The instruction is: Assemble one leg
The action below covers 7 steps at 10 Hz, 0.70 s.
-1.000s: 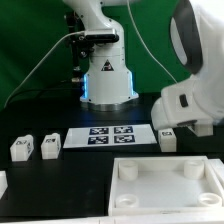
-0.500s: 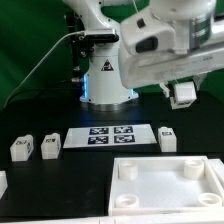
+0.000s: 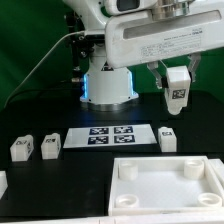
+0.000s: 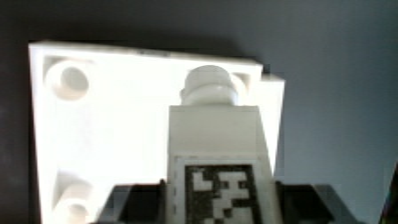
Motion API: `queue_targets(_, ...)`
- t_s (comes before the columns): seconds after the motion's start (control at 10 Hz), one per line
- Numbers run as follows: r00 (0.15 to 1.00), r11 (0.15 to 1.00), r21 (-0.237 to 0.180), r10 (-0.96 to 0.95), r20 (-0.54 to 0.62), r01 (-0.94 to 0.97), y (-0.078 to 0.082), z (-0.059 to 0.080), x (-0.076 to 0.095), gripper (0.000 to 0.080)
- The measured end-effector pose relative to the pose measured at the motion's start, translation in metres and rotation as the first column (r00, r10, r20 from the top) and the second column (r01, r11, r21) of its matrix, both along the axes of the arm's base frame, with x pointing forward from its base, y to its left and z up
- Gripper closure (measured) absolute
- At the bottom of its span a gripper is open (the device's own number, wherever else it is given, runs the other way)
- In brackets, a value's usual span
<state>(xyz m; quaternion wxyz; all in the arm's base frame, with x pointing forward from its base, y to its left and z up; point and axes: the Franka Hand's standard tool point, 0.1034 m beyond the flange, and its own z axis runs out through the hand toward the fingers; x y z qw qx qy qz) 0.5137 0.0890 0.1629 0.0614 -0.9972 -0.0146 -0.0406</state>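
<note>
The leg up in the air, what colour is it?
White, and the leg carries a black-and-white square tag; clearest in the wrist view.

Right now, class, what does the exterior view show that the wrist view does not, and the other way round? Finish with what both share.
Only the exterior view: the marker board, three spare legs lying on the table, and the arm's base.
Only the wrist view: the held leg's rounded tip, seen against the white panel.
Both: the gripper shut on the held leg with its tag facing the camera, and the white panel with its corner sockets.
</note>
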Motion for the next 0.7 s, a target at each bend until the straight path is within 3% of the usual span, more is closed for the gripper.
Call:
queue_targets(0.3,0.944,0.999,-0.008,-0.031,0.329,0.036,-0.005,0.000,0.006,0.0508)
queue_targets(0.4,0.937,0.999,-0.005,-0.031,0.349,0.035,-0.002,-0.004,0.006,0.0508)
queue_targets(0.7,0.920,1.000,0.025,-0.026,0.390,0.018,0.024,-0.004,0.045,0.0508)
